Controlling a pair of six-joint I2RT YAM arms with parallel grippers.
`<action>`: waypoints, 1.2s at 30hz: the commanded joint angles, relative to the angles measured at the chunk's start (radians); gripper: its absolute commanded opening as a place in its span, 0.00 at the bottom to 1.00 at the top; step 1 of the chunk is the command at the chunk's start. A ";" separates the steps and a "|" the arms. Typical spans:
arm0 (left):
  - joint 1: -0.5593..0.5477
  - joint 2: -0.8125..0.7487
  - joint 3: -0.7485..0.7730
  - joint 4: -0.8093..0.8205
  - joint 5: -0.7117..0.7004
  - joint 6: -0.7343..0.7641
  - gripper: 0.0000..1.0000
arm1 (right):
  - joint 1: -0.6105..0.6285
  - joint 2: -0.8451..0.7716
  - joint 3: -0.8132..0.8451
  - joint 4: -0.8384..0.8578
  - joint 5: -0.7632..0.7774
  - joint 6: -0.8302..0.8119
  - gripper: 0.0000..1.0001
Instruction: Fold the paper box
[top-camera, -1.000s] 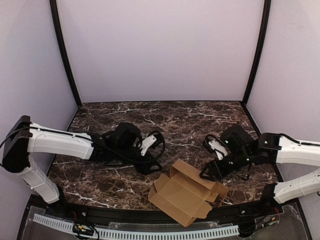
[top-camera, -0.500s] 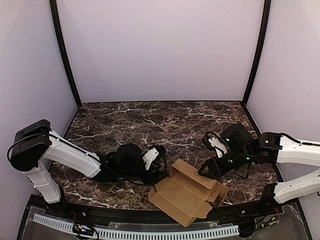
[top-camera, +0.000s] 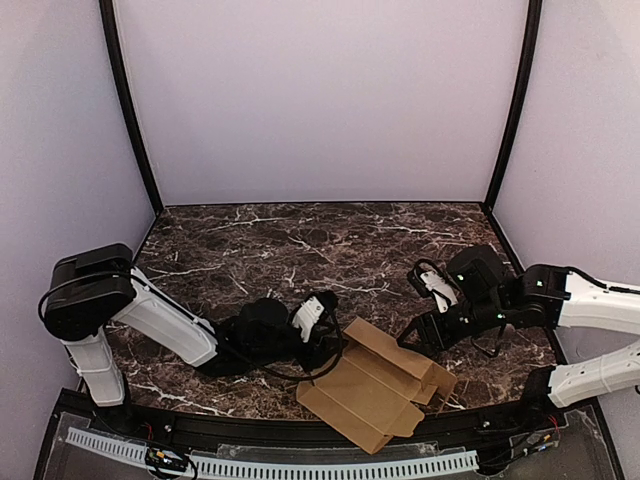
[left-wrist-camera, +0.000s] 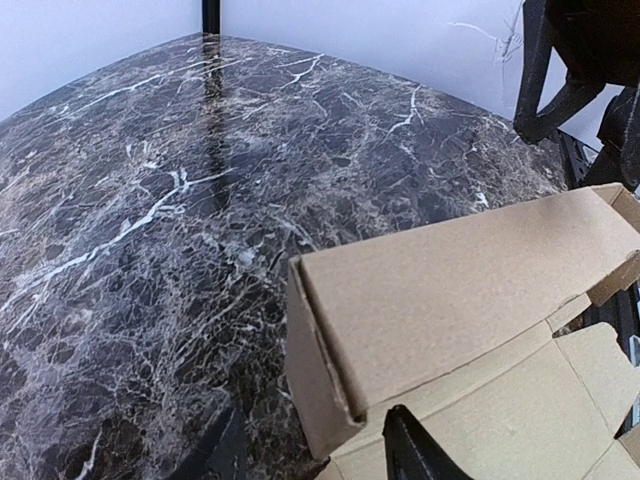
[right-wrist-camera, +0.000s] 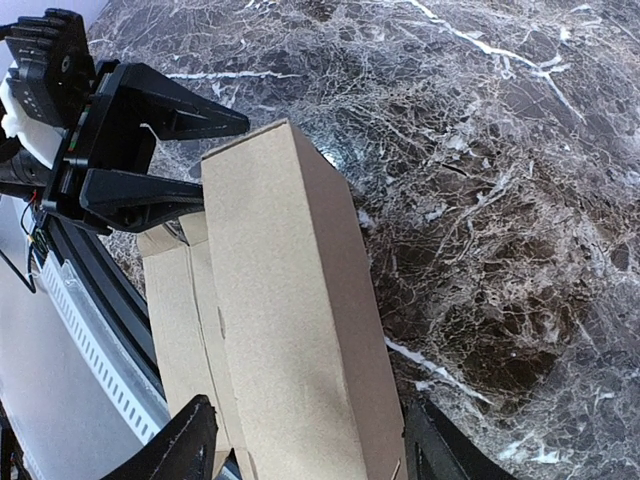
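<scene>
Two hands, the left hand and right hand, are being held spread apart, nothing clamped | partly folded paper box is being flanked by them at the near edge of the marble surface

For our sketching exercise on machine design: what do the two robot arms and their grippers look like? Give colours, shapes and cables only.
The left arm and right arm both have smooth, rounded white shells with bulky black joints. Each ends in a black wrist with a small white block and a looping black cable. The left gripper and right gripper have black, angular, tapering fingers.
</scene>
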 joint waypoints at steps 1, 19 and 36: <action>-0.021 0.033 -0.026 0.111 -0.027 -0.019 0.47 | -0.007 -0.001 -0.001 0.022 0.015 0.011 0.64; -0.047 0.118 -0.007 0.176 -0.154 0.015 0.34 | -0.007 0.028 0.014 0.035 0.001 0.018 0.63; -0.047 0.120 0.028 0.156 -0.125 0.012 0.20 | -0.007 0.007 -0.004 0.037 -0.008 0.026 0.63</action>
